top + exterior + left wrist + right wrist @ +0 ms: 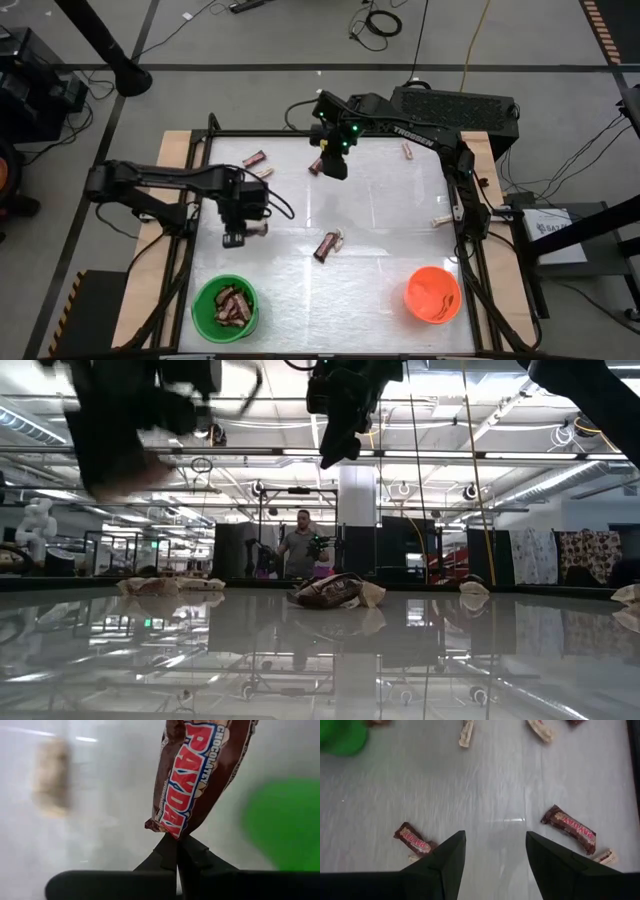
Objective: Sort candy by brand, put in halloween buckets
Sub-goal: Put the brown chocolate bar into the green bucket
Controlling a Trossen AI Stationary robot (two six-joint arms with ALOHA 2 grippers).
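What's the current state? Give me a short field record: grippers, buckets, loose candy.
left gripper: shut on a dark brown Payday bar, above the table's left side
right gripper: open, empty, over the far middle of the table
green bucket: near left, holds dark brown bars
orange bucket: near right, contents unclear
loose candy: brown bar with a tan one at table centre; tan bars near the right edge

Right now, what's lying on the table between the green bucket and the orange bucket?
Nothing: in the high view the tabletop between the green bucket and the orange bucket is bare. The nearest candy, a brown-wrapped bar, lies farther back.
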